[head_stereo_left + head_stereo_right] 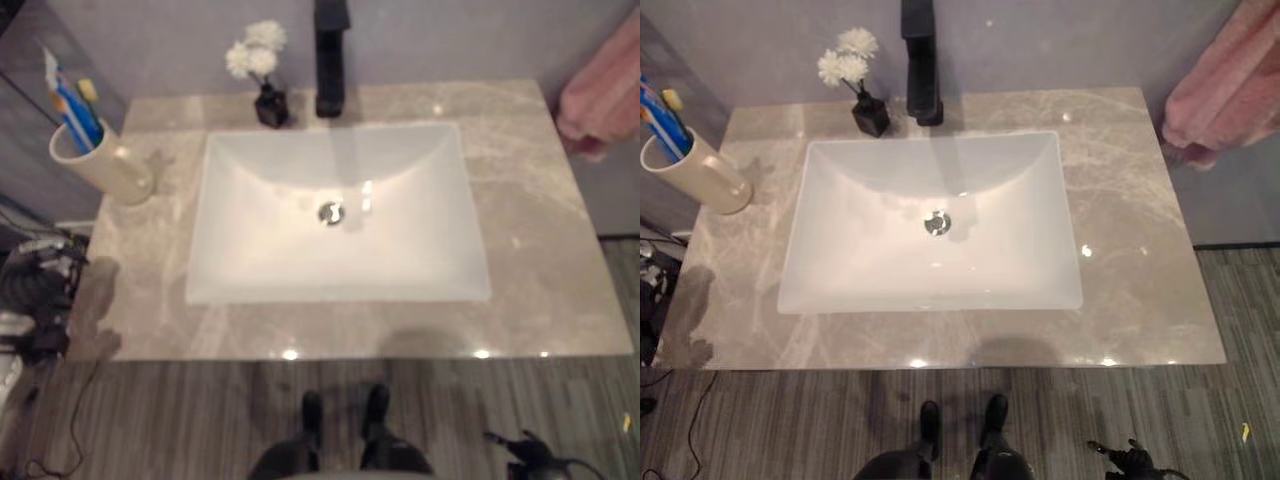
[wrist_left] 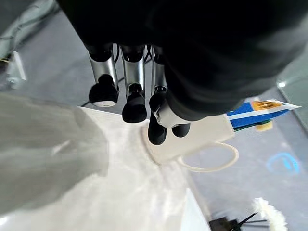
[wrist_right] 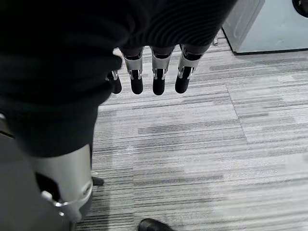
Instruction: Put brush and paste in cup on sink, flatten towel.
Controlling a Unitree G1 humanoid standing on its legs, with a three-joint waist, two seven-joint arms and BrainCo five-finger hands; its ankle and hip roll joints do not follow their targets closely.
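A cream cup (image 1: 105, 165) with a handle stands at the far left corner of the marble counter (image 1: 540, 260). A blue and white paste tube (image 1: 62, 95) and a brush (image 1: 88, 93) stick up out of it. A pink towel (image 1: 1230, 85) hangs bunched against the wall past the counter's far right corner. My left hand (image 2: 134, 98) hangs beside the counter's left edge, close to the cup (image 2: 192, 139), its fingers relaxed and holding nothing. My right hand (image 3: 154, 77) hangs over the striped floor with straight, empty fingers.
A white rectangular basin (image 1: 335, 215) is set in the middle of the counter. Behind it stand a black faucet (image 1: 330, 60) and a small black vase of white flowers (image 1: 268, 95). Grey striped flooring (image 3: 202, 144) lies in front of the counter.
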